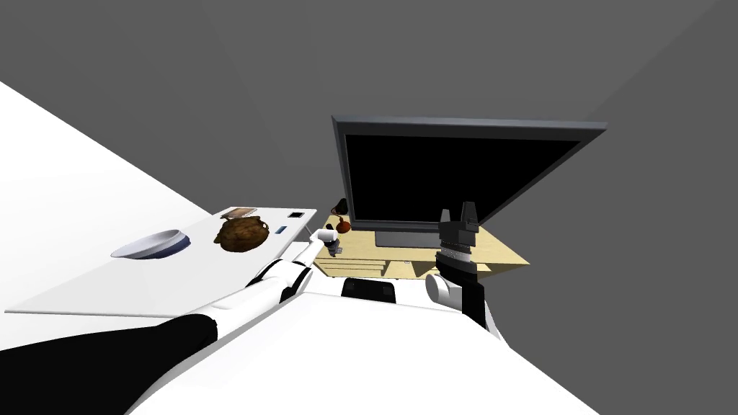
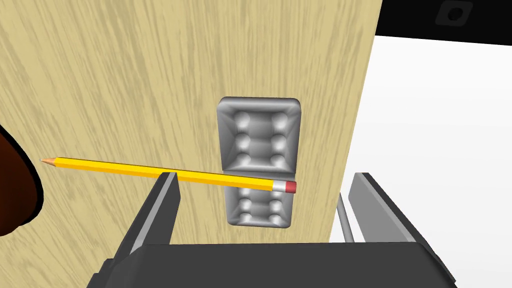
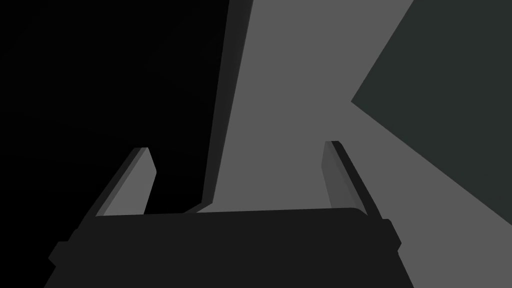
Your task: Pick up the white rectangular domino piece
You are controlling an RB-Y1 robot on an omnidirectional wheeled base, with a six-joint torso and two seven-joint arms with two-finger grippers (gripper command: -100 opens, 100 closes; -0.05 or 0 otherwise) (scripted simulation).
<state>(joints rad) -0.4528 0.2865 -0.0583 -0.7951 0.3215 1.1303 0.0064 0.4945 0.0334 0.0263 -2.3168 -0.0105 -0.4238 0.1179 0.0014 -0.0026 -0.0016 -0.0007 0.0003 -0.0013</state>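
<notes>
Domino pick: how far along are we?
Done: left gripper is lined up over the grey domino on the wooden surface, fingers open either side. In hand: the approach; nothing is gripped yet. Left: close and lift. A yellow pencil lies across the domino, so it may get in the way. Right gripper is open, raised by the screen.

Dark grey walls [image 1: 216, 72] all round, flat-screen TV [image 1: 461, 180] with black panel, on light wood stand [image 2: 125, 75], stand top directly under left gripper [image 2: 265, 175], white table [image 1: 144, 288] just beside the stand, flat even light
</notes>
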